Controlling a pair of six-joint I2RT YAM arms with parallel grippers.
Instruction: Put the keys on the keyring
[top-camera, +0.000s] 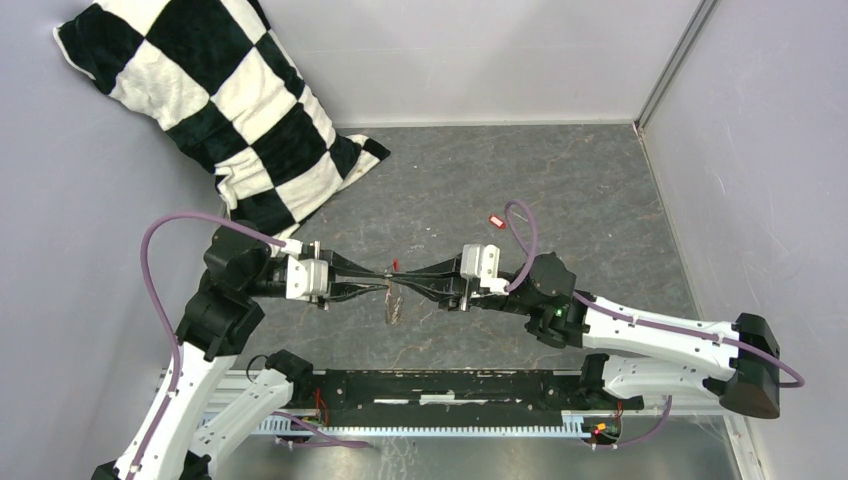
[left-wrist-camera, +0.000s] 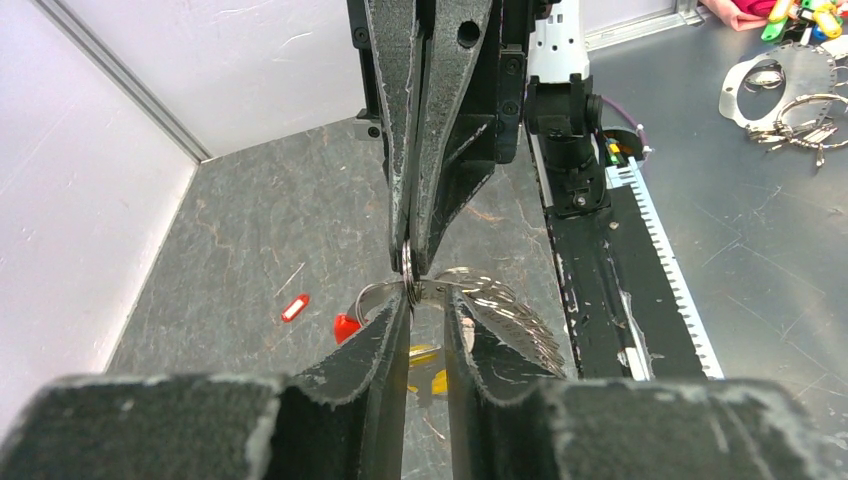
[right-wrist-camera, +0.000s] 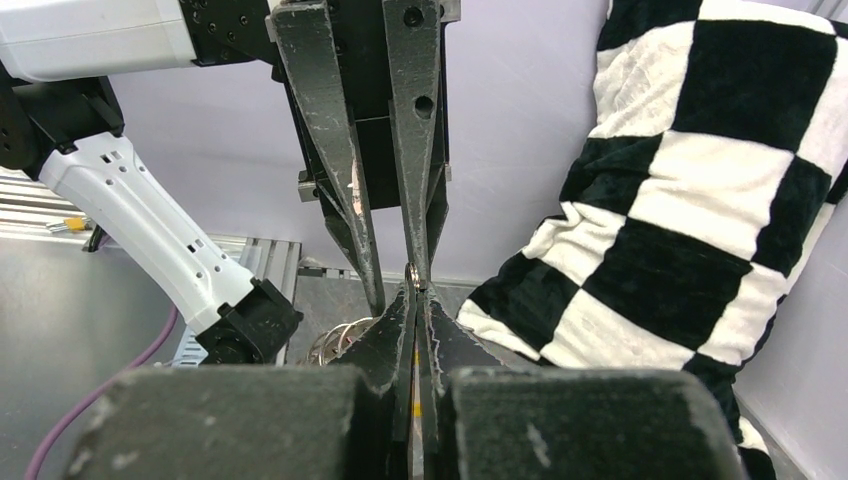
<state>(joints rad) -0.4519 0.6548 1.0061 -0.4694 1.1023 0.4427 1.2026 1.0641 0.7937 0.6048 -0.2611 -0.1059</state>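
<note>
My two grippers meet tip to tip above the middle of the table. My right gripper is shut on the grey metal keyring, pinching its edge. The ring's coil-like part fans out to the right and hangs below the tips. A red piece sits on the ring's left loop. My left gripper has its jaws a little apart, with the ring wire lying across the tips. A yellow key shows below, between the left fingers. The red key with a white mark lies alone on the table.
A black-and-white checked cushion leans in the back left corner. A black rail runs along the near edge. Grey walls close the back and right. Spare rings and coloured tags lie on a metal surface beyond the rail.
</note>
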